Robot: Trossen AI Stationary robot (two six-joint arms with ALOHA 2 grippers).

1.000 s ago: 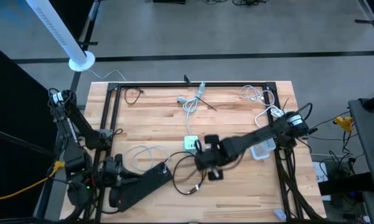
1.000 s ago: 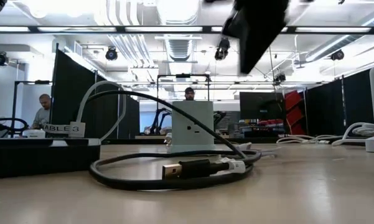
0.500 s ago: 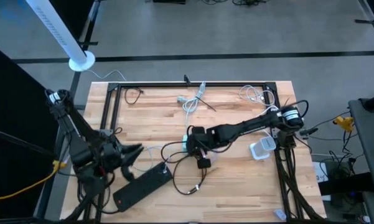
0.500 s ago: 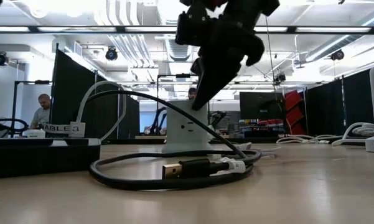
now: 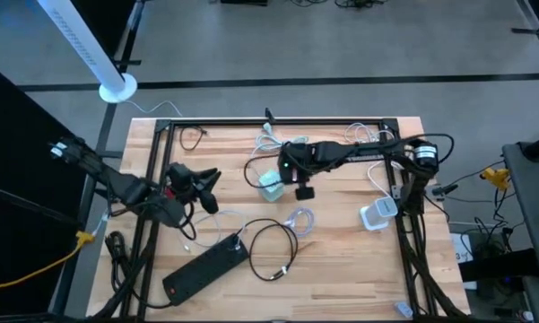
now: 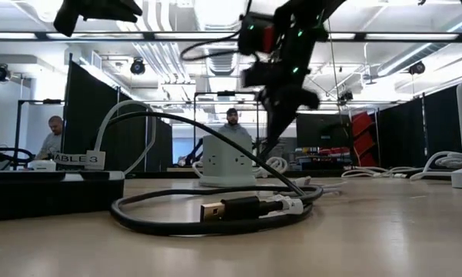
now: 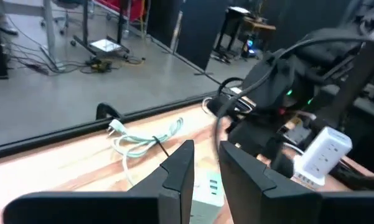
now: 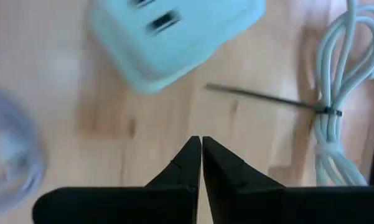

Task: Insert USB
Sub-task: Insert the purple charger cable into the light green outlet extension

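At the near edge of the wooden desk (image 5: 341,278), a black USB cable (image 6: 215,209) lies coiled, its metal plug free, beside a black power strip (image 5: 204,267). Farther back, the pale green charger block (image 5: 270,187) sits. The right gripper (image 5: 302,190) hangs just beside it, jaws together and empty. The left gripper (image 5: 208,178) hovers well apart, jaws slightly parted, holding nothing.

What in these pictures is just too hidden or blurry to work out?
- High view: the ports of the pale charger block are too small to read.
- Low view: the USB plug shows, but the cable's far end is lost behind its coil.
- Right wrist view: the charger block is cut off by the frame's edge; the cable bundle is blurred.
- Left wrist view: the left hand's fingers hide part of the block.
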